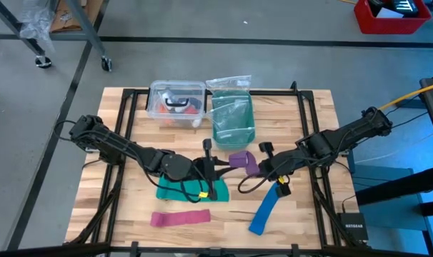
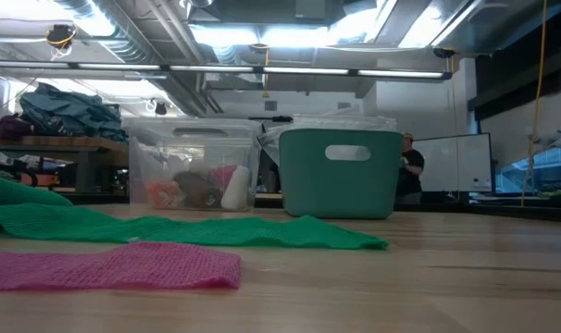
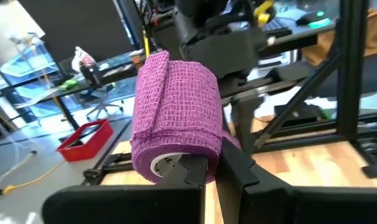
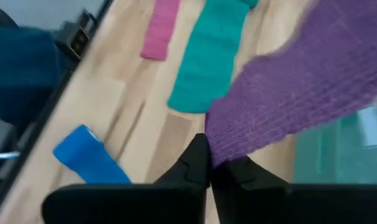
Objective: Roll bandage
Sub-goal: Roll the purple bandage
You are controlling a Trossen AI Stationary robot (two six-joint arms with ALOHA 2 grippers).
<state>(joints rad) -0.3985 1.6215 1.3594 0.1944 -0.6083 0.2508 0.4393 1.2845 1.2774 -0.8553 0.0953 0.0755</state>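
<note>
Both hands, left (image 3: 204,171) and right (image 4: 208,163), pinch purple bandage (image 1: 243,161) mid-table

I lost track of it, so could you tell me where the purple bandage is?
In the high view, the purple bandage is held above the table's middle between the left tool and right tool, just in front of the teal bin.

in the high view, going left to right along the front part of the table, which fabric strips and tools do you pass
pink strip → green strip → left tool → purple bandage → right tool → blue strip
</note>
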